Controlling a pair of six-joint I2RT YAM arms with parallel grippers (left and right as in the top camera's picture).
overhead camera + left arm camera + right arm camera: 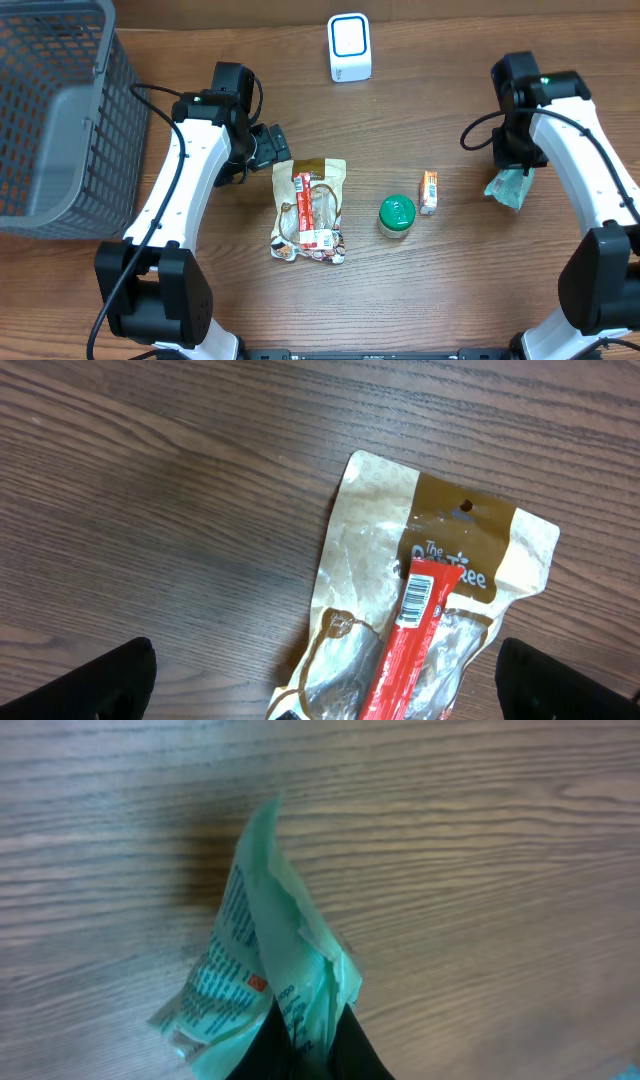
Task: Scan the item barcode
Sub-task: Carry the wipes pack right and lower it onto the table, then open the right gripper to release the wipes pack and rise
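In the overhead view, a grey mesh basket (50, 110) is seen at the left edge of the wooden table (420, 300), and a white scanner (350, 47) is stood at the far middle. A tan pouch (310, 210) is laid near the centre with a red stick pack (303, 205) on top of it. A green-lidded jar (397, 215) is placed just to its right, and a small orange packet (429, 191) just beyond that. The left gripper (272, 147) is held at the pouch's far-left corner. The right gripper (515, 160) is positioned at the right side, well apart from the scanner, with a green packet (510, 186) pinched in it.

In the left wrist view, the dark fingers (100, 685) are spread wide to both lower corners with nothing gripped between them. The pouch and the barcode end of the red stick pack are framed between them on the table below.

In the right wrist view, the jaws are clamped tight on one end of the crumpled green packet, whose printed side is partly shown. Whether the packet touches the table cannot be told.
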